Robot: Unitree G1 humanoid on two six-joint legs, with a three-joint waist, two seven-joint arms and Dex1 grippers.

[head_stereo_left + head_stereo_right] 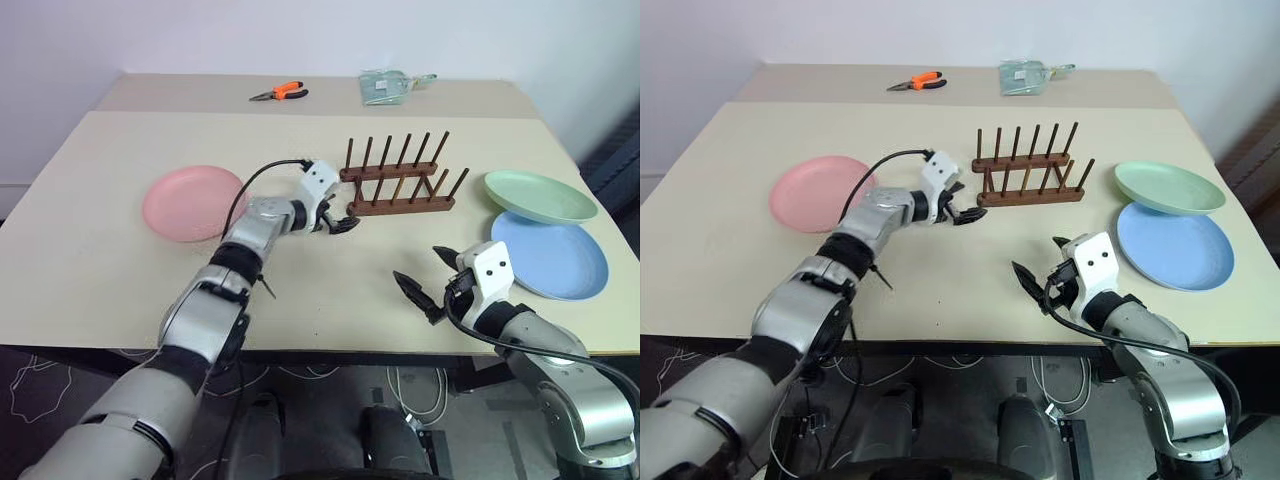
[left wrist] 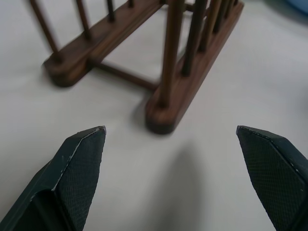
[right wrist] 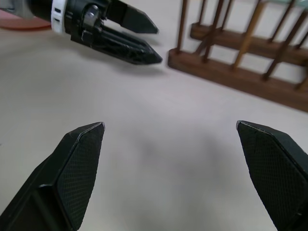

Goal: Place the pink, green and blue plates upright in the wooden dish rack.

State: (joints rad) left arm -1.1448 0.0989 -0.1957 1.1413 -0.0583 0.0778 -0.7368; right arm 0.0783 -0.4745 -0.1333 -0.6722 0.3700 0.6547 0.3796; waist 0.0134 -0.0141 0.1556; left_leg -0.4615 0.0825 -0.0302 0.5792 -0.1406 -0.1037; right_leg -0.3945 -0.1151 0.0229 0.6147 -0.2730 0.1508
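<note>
1. The right claw (image 1: 427, 280) is seen nearest the front edge of the worktop (image 1: 90, 250), in front of the wooden dish rack (image 1: 400, 180) and a little to its right; its two black fingers are spread wide and nothing is held between them.
2. The blue plate (image 1: 555, 255) is laid flat on the worktop to the right of the rack and nearer the front, well apart from it.
3. The green plate (image 1: 540, 196) is set just behind the blue plate, to the right of the rack; its front rim is laid over the blue plate's far rim, so it is tilted slightly.
4. The left claw (image 1: 340, 222) is held just beside the left end of the rack's front bar, close above the worktop; its fingers are spread wide and empty, and the rack is not touched.
5. The rack is stood upright near the middle of the worktop, with all its pegs bare.
6. The pink plate (image 1: 193, 203) is laid flat to the left of the rack, well apart from it.
7. Orange-handled pliers (image 1: 280, 93) are laid far behind the rack, to its left, near the worktop's back edge.
8. A clear plastic bag (image 1: 385, 86) is laid straight behind the rack, also near the back edge.
</note>
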